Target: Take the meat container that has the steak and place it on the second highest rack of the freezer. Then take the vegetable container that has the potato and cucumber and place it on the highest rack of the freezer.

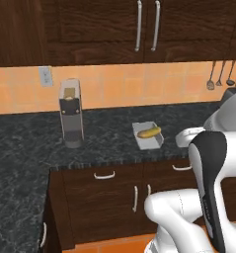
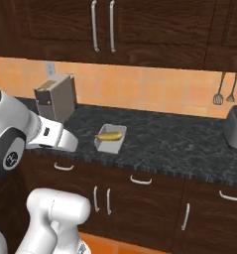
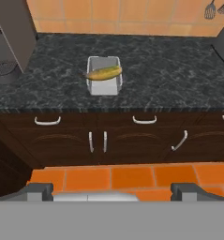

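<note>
The gripper (image 3: 111,192), jaws spread wide and holding nothing, faces a distant vegetable container (image 3: 104,80), contents visible.

Dark speckled counter (image 1: 104,133) carries a grey tray (image 1: 148,136) with yellow-green vegetables; coffee machine (image 1: 71,118) stands left of the tray.
</note>
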{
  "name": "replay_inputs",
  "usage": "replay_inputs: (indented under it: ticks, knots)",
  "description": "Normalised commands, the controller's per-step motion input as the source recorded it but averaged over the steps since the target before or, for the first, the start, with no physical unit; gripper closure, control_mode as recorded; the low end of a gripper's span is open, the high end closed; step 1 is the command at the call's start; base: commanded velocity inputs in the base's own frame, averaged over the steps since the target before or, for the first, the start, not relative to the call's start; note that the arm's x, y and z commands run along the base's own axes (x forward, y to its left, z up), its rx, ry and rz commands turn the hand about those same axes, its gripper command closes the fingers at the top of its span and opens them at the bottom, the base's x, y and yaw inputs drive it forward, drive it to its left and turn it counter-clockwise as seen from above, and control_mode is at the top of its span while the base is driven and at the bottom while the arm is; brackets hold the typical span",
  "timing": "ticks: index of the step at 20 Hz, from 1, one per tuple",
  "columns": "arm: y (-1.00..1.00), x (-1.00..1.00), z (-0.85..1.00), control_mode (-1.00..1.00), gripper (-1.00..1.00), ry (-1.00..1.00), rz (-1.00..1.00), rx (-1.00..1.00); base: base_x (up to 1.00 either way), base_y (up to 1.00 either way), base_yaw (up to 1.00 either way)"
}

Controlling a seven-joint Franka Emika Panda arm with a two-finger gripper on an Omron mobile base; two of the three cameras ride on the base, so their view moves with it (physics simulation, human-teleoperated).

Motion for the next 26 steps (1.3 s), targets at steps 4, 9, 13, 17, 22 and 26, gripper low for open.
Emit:
replay_inputs:
  ticks: [4, 9, 13, 17, 22, 26]
  knots:
    - [0.00, 0.00, 0.00, 1.00, -1.00, 0.00, 0.00, 0.00, 0.43, 0.39, -0.27]
    - [0.00, 0.00, 0.00, 1.00, -1.00, 0.00, 0.00, 0.00, 0.55, 0.39, -0.22]
    - [0.00, 0.00, 0.00, 1.00, -1.00, 0.00, 0.00, 0.00, 0.20, 0.46, -0.16]
    - [0.00, 0.00, 0.00, 1.00, -1.00, 0.00, 0.00, 0.00, 0.23, 0.47, -0.10]
    - [0.00, 0.00, 0.00, 1.00, -1.00, 0.00, 0.00, 0.00, 0.34, 0.19, -0.02]
    - [-0.02, 0.26, -0.10, -1.00, -1.00, 0.00, -0.04, 0.00, 0.22, 0.00, 0.00]
